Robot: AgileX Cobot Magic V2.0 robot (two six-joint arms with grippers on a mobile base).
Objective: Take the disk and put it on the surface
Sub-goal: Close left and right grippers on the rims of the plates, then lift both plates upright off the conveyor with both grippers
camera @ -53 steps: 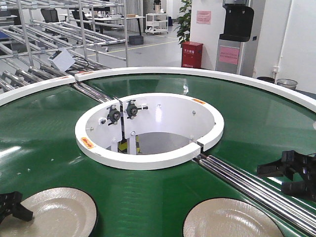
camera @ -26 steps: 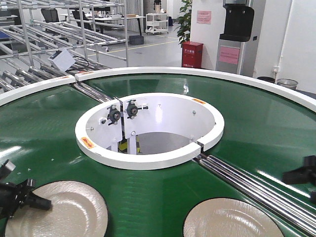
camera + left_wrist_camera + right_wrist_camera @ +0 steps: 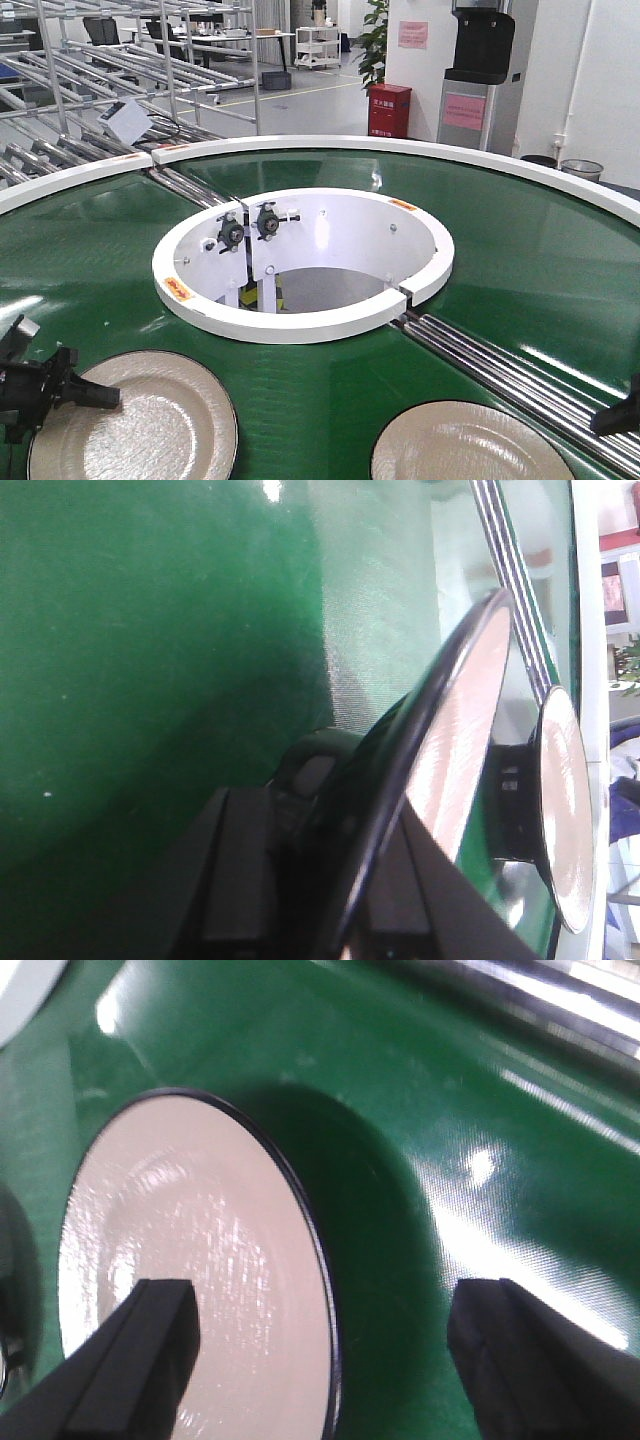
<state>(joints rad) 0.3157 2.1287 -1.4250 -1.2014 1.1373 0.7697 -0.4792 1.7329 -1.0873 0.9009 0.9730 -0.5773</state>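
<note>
The left gripper (image 3: 95,396) pinched the far-left rim of the left plate (image 3: 140,425), reaching in low and roughly level from the left. The right gripper (image 3: 330,1360) hung with its two fingers (image 3: 145,1350) spread wide, one over the right plate (image 3: 465,450) and one over the bare belt (image 3: 520,250). There were two plates, both round, pale cream, glossy and thinly dark-edged. Both sat at the near side of the one green belt. Whether the held plate was clear of the belt could not be told.
</note>
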